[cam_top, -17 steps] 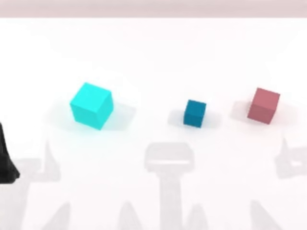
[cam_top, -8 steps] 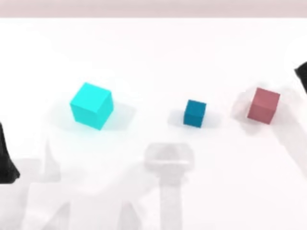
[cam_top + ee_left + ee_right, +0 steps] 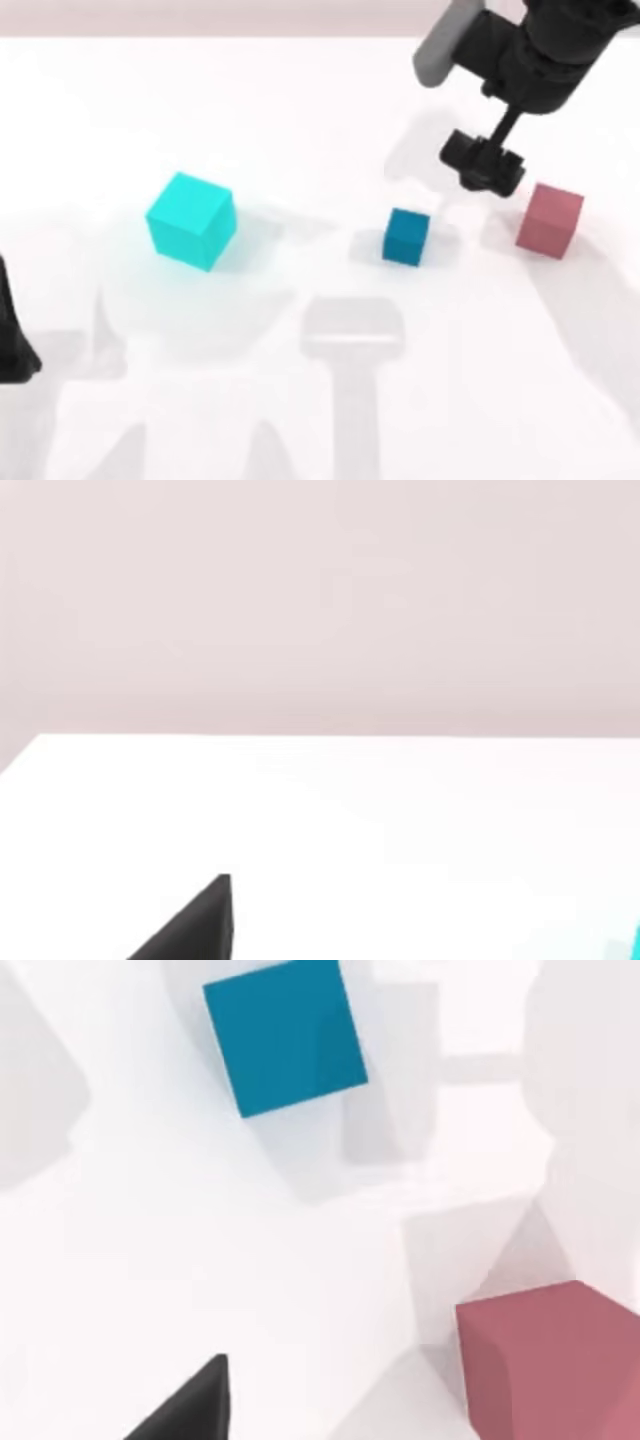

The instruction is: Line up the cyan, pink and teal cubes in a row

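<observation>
Pink cube: the medium dusty-pink matte cube (image 3: 549,220) is set at the right of the table, just beside and below the right gripper.
Right gripper: the dark two-finger claw (image 3: 484,166) is held above the table between the pink cube and the small dark teal-blue matte cube (image 3: 406,237); nothing is gripped, and how far the fingers are parted cannot be told.
Teal cube: it is placed near the table's middle, apart from the pink cube; both are seen in the right wrist view, the teal (image 3: 286,1036) whole and the pink (image 3: 548,1362) cut by the frame.
Cyan cube: the largest, bright light-cyan matte cube (image 3: 191,220) is set well apart at the left, turned slightly off square.
Left gripper: the left arm is parked at the table's left edge (image 3: 14,335); one dark fingertip is shown in the left wrist view.
Handling: the cubes are judged rigid, light and not fragile; the matte faces should not slip. Two opposite flat side faces, taken from above, are the best hold.
Hidden: only one dark fingertip (image 3: 190,1405) is shown in the right wrist view, so the opening is left unread; a mere sliver of cyan is caught in the left wrist view.
</observation>
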You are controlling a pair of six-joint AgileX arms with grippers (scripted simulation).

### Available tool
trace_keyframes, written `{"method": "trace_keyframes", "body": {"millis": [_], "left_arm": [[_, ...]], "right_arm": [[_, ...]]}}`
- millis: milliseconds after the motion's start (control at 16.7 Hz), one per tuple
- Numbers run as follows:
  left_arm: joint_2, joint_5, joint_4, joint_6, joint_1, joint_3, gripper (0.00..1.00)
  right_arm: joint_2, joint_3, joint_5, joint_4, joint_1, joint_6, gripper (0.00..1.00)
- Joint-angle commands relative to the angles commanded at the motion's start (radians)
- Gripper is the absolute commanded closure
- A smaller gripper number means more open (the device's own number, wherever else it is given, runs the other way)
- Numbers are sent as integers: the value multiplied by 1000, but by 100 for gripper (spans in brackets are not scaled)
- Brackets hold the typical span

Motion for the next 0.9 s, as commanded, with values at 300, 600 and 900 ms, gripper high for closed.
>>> {"method": "trace_keyframes", "body": {"millis": [300,600,900], "left_arm": [[0,0,0,0,0,0,0],[0,0,0,0,0,0,0],[0,0,0,0,0,0,0]], "right_arm": [[350,349,2,-194,75,-106,0],[485,495,5,-269,107,-150,0],[484,493,5,-267,101,-149,0]]}}
